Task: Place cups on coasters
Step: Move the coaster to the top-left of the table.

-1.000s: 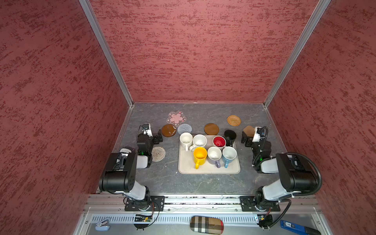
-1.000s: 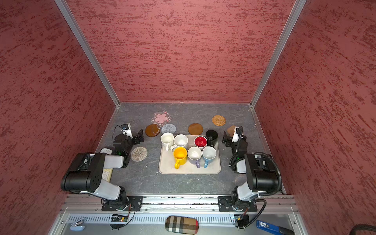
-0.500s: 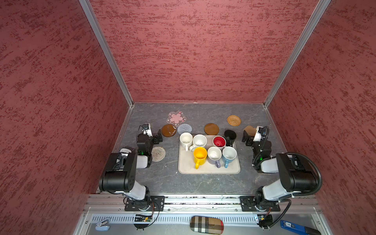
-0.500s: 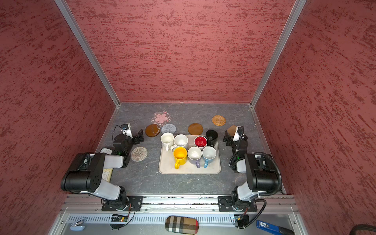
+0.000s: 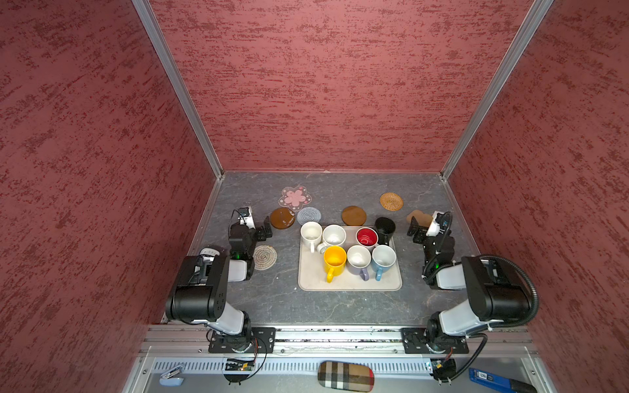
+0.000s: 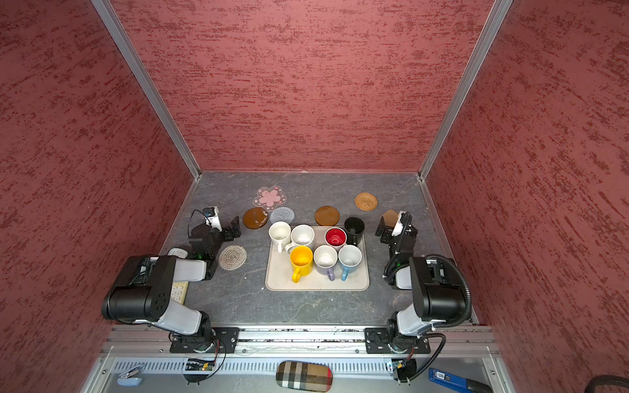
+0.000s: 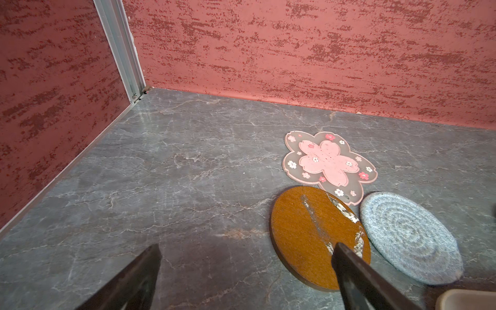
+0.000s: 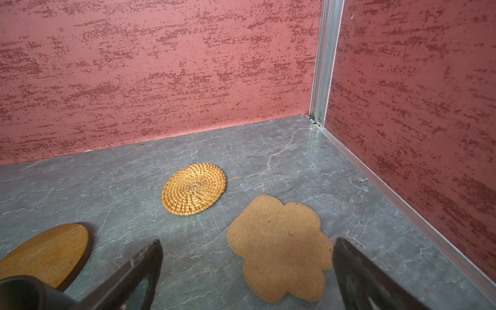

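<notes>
Seven cups stand packed on the beige tray: two white, red-lined, black at its far right corner, yellow, lavender, light blue. All the coasters lie bare: pink flower, grey woven, brown discs, rattan, cork, beige woven. My left gripper hangs open and empty beside the left brown disc. My right gripper is open over the cork coaster.
Red walls close in the grey table on three sides. A white remote lies by the left arm. On the front ledge sit a plaid case and a blue tool.
My right gripper has drifted slightly toward the right wall. The left arm, the cups and the coasters have not moved.
</notes>
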`<state>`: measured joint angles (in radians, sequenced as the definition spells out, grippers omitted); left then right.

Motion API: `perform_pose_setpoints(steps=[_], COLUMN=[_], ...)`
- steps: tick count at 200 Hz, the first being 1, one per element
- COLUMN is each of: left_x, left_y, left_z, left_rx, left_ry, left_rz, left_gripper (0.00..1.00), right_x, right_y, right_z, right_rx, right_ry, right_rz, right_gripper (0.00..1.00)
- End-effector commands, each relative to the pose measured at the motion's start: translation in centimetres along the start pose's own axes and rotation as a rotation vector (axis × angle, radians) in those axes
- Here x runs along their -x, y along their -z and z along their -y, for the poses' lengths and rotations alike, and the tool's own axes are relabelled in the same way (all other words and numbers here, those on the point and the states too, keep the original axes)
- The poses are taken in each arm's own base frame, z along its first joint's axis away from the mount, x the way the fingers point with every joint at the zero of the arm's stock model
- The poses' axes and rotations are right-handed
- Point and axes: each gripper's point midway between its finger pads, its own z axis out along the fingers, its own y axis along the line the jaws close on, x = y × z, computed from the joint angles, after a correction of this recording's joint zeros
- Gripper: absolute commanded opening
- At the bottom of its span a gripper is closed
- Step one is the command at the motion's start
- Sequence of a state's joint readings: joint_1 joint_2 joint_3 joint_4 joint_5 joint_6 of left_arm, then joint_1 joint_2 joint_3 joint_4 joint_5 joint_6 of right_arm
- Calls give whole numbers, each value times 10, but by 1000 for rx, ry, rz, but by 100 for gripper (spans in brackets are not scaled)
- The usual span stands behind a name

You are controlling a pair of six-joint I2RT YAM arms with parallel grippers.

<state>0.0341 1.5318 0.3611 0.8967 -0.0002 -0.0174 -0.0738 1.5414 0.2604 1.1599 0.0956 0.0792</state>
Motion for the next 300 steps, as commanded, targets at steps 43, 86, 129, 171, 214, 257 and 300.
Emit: perform_pose_setpoints(steps=[43,86,129,171,214,257,300], left_x=[21,75,138,157,133,103,60], left_y=[-4,3,27,54,76,84,88], left_z=[-5,-4,27,78,102,100,75], left_rx=[42,74,-8,-25,-83,-53,37], left_ry=[11,38,71,-46,54,87,149], left_rz=[-28,-62,-92,-209,-403,-574,-764], left_gripper=[99,99,99,99,99,94,94], right_x=[39,92,131,144,151,141,120], right_y=[23,33,30,29,33,31,26], right_z=[14,17,-2,-32,-70,-118,-157], right_rx=[-83,-129,-74,45,166,259,314], right_ry=[-40,-137,-245,-340,-341,-256,-165], right_rz=[104,121,1,-163,-266,-358,-446], right_gripper=[99,97,94,93,89,86,82])
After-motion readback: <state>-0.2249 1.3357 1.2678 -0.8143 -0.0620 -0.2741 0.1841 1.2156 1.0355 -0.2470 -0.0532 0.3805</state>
